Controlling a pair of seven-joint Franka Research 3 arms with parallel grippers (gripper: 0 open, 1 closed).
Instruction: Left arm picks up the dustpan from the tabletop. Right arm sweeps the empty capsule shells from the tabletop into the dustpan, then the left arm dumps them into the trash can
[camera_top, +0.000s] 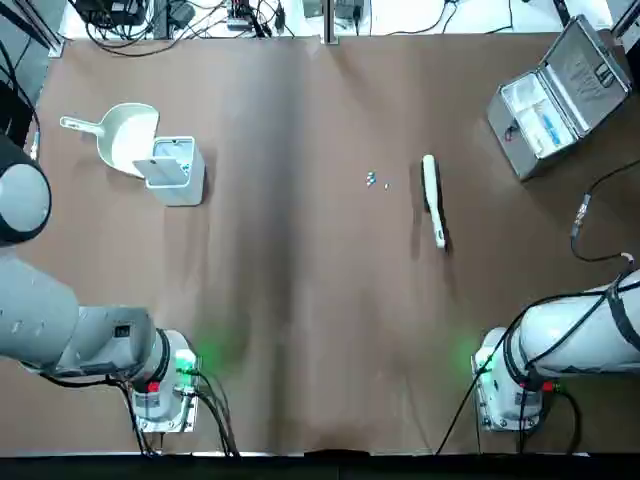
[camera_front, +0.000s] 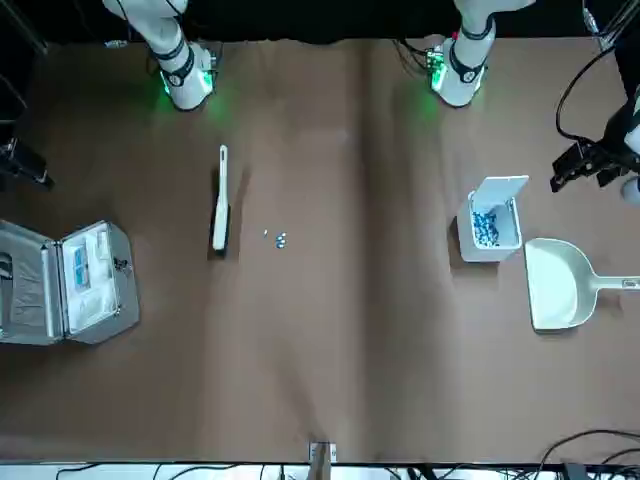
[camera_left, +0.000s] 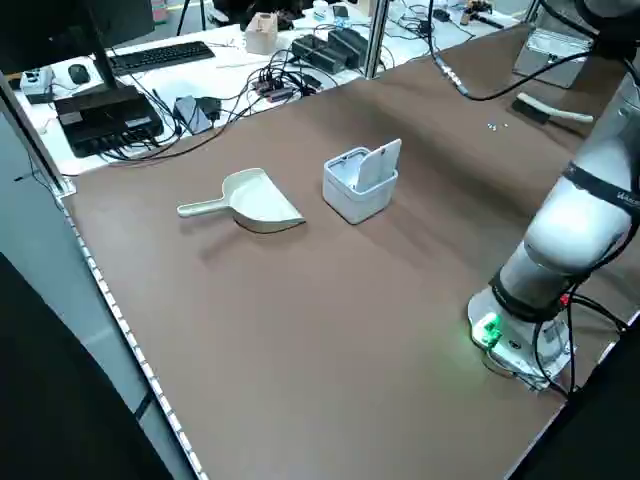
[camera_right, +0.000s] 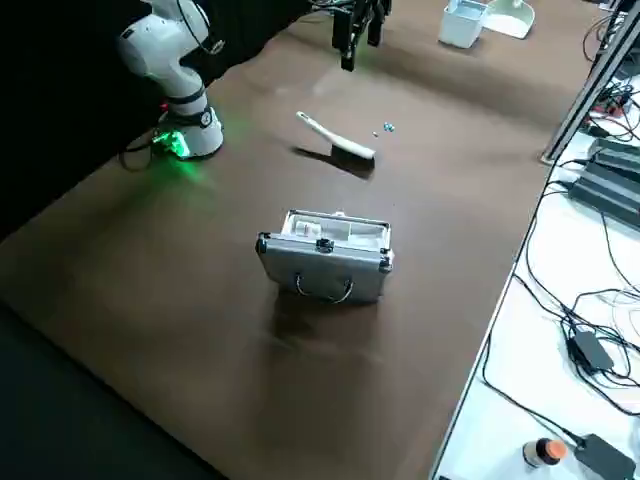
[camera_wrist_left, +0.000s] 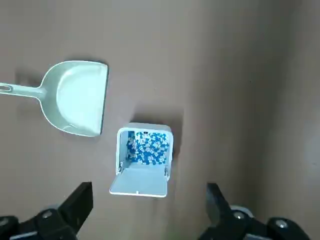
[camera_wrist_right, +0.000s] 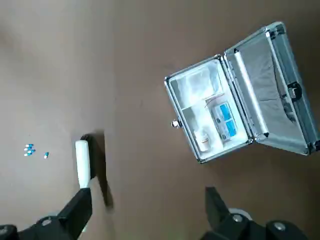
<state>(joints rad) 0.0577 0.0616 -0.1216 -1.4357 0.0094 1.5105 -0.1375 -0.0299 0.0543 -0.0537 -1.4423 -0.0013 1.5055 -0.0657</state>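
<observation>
Left arm: base at the near edge of the tabletop (camera_top: 300, 300), robot's left; the arm reaches out toward the left edge.
Right arm: base at the near edge, robot's right; the arm extends toward the right edge.
Left gripper (camera_wrist_left: 150, 187): raised above the left part of the tabletop; fingers released, spread apart with nothing between them.
Right gripper (camera_wrist_right: 148, 192): raised above the right part of the tabletop; fingers released, spread apart, grasping nothing.
Brush (camera_top: 433, 200): right of centre; pale handle directed toward the robot, dark bristles at the far end.
Capsule shells (camera_top: 371, 179): on the tabletop, left of the brush and near it; a small blue-and-white cluster, with one piece apart on the brush side.
Trash can (camera_left: 356, 200): upright on the left part of the tabletop; lid (camera_wrist_left: 140, 182) open; blue and white pieces (camera_wrist_left: 148, 148) inside.
Dustpan (camera_top: 128, 136): flat on the tabletop, just beside the trash can, on its left; handle directed toward the left edge, scoop mouth toward the trash can side.
Metal case (camera_right: 325, 270): far right part of the tabletop, open; the tray holds a blue-and-white pack (camera_wrist_right: 224, 121) and a small white bottle (camera_wrist_right: 201, 139).
White bench (camera_left: 225, 65): beyond the far edge; carries cables (camera_left: 235, 100), a keyboard (camera_left: 160, 57) and a monitor (camera_left: 50, 30).
</observation>
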